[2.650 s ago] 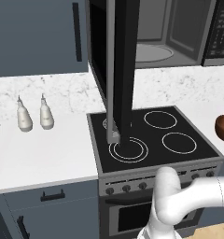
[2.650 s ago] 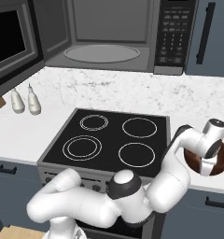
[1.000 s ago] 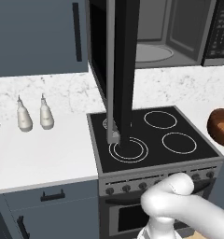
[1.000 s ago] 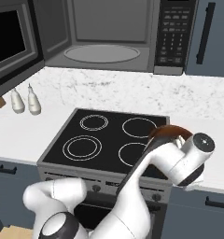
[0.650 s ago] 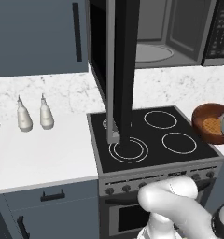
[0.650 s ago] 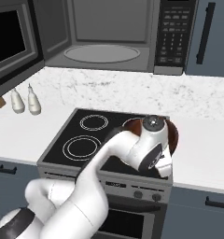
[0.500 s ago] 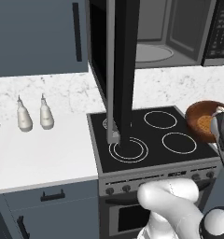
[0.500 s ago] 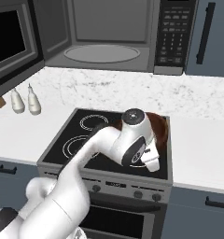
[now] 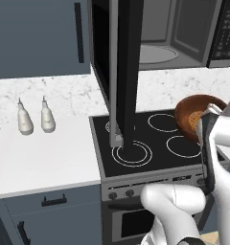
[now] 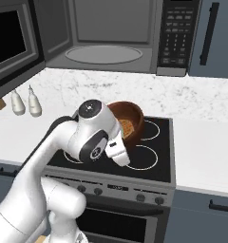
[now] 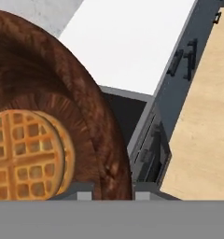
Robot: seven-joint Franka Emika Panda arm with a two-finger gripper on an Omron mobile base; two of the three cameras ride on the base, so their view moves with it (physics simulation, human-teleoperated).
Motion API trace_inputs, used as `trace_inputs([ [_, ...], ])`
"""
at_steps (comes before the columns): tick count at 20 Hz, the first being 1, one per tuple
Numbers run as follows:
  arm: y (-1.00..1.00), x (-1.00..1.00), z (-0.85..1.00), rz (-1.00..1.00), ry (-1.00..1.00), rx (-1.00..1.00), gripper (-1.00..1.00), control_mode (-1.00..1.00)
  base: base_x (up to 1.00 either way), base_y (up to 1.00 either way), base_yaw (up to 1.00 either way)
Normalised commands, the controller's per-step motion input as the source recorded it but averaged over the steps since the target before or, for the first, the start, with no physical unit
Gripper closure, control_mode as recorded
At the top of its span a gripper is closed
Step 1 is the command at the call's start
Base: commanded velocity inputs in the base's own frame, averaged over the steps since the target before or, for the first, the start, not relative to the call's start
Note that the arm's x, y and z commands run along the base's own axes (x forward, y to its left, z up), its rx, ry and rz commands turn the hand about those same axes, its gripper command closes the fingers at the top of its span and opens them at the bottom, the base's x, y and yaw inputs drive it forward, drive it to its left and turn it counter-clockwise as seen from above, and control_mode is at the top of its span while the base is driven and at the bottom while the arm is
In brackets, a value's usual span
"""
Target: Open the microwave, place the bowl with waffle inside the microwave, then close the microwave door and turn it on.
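- Simulated kitchen: white marbled surface (image 9: 50, 158) under blue-grey cabinets, black stove (image 10: 154, 163) set in the middle, microwave (image 10: 111, 35) mounted above it.
- Far left on the surface: two small white bottles (image 9: 34, 116), upright, side by side, well apart from the work.
- Door (image 9: 128, 72) hangs wide open, edge-on in the left base view, its lower end over the front left burner. Cavity is exposed, with the turntable (image 10: 102, 53) bare.
- Bowl (image 10: 129, 118) is carried in the air above the stove's middle, well below the cavity. Waffle (image 11: 25, 151) lies flat inside.
- End effector (image 11: 113, 189) is clamped on the bowl's rim, one finger inside the wall and one outside, as the hand view shows.
- Handling, judged: bowl looks wooden, stiff and light, not fragile. A rim pinch holds it off-centre, so it could pivot in the grip. The waffle is loose and would slide if the bowl tips.
- Orientation: the bowl is round, with no long axis. Its mouth faces up and is tipped a little, showing its inside to both base views.
- Right: keypad strip (image 10: 174, 33), then a cabinet door.
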Motion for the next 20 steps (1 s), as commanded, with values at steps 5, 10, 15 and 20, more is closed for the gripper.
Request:
trace_inputs([
  [5,0.4,-0.32,0.58,0.06,-0.27,0.31,1.0,-1.0,0.0,0.0,0.0],
  [10,0.82,0.0,0.66,0.03,-0.25,0.21,1.0,-1.0,0.0,0.0,0.0],
  [15,0.85,0.12,0.77,-0.01,-0.23,0.15,1.0,-1.0,0.0,0.0,0.0],
  [20,0.35,0.23,0.93,0.0,-0.11,0.19,1.0,-1.0,0.0,0.0,0.0],
])
